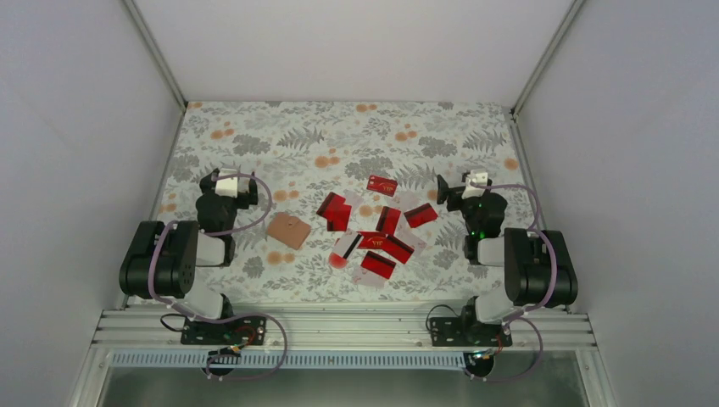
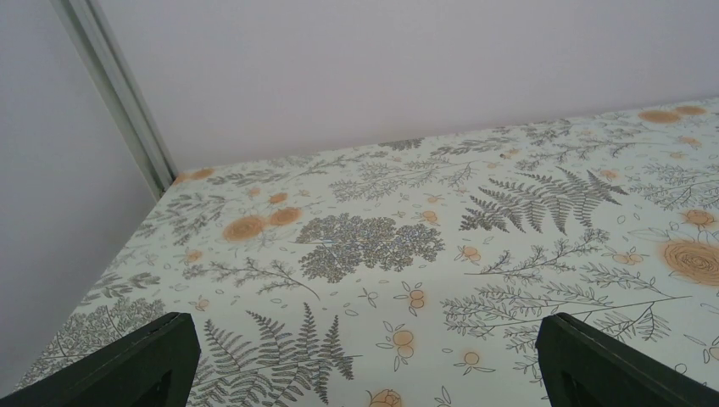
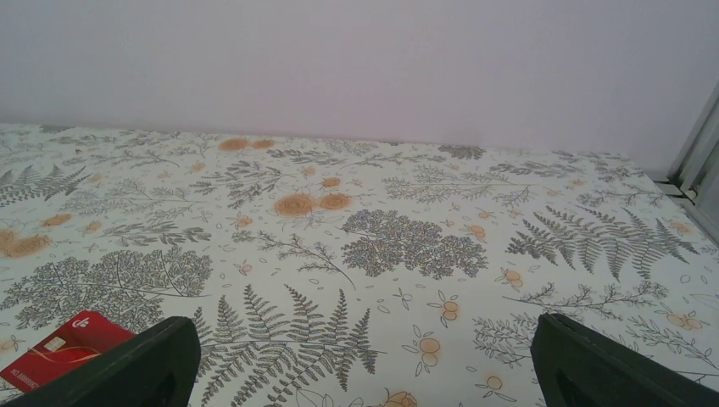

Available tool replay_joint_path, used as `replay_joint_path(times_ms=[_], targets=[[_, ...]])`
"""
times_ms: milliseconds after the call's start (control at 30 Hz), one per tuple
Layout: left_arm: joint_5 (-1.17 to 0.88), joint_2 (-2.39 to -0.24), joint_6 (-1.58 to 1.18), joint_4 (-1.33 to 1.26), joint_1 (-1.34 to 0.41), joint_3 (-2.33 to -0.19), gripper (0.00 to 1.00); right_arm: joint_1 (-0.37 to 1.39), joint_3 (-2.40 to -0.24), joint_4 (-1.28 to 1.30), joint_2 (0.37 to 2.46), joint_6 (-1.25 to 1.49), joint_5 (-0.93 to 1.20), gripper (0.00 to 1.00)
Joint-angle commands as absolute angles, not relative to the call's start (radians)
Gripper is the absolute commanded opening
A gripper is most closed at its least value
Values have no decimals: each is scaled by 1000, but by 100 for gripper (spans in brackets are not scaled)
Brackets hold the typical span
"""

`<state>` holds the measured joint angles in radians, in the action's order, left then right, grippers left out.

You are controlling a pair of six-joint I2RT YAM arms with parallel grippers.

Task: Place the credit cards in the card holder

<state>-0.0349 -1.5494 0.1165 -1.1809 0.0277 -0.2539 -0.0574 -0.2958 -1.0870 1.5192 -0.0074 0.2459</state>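
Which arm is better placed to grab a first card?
Right, probably: the right hand, open, sits beside the credit cards, one red card showing in its wrist view. The left hand is nearer the card holder.

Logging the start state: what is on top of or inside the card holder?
Nothing lies on the card holder; it sits folded shut, apart from the credit cards. Its inside is hidden.

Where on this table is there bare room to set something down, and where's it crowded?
Crowded: the middle, where the credit cards lie scattered, some overlapping, with the card holder left of them. Bare: the far strip of the table between the cards and the back wall, and the near strip before the card holder.
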Motion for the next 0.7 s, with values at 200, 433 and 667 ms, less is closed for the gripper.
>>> replay_joint_path(times_ms=[200, 433, 667], targets=[[-46, -1551, 118, -1227, 26, -250, 100, -58, -309, -1120, 1524, -6, 227, 99], [-46, -1552, 117, -1226, 26, -252, 100, -58, -313, -1116, 1525, -7, 227, 99], [55, -1471, 69, -991, 26, -340, 100, -56, -352, -1050, 1504, -17, 239, 99]])
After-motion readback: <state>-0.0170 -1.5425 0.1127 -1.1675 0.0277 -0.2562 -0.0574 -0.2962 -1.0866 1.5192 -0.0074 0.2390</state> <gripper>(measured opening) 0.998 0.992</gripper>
